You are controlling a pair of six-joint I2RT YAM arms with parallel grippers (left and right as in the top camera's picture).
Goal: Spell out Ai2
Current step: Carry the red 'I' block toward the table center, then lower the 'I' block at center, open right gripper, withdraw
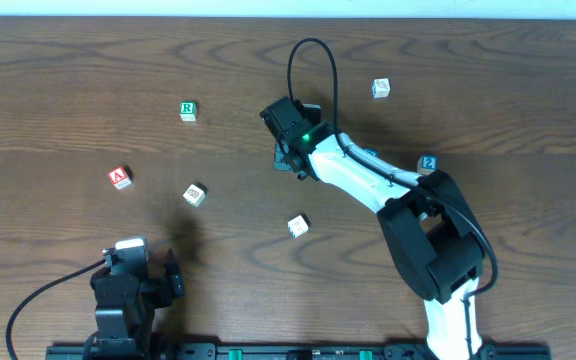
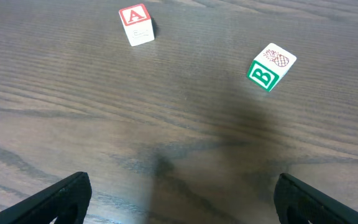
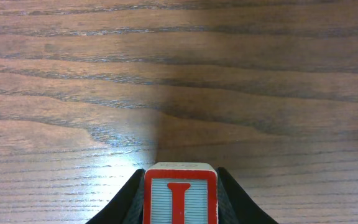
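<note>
- Overhead: the right gripper [image 1: 291, 158] hangs over mid-table, and whatever it carries is hidden beneath it. The red "A" cube [image 1: 119, 177] lies far left. The blue "2" cube [image 1: 427, 163] sits beside the right arm's elbow, right up against it.
- Left wrist: the left gripper [image 2: 182, 199] is spread wide and empty, its fingertips cropped. The "A" cube lies ahead, with a green "B" cube [image 2: 270, 66] to its right.
- Right wrist: the fingers clamp the red "I" cube [image 3: 180, 194], whose lower edge is cut off. It is probably just above the wood.
- Step in hand: placing the "I". The next move calls for setting it down with room either side for "A" and "2".
</note>
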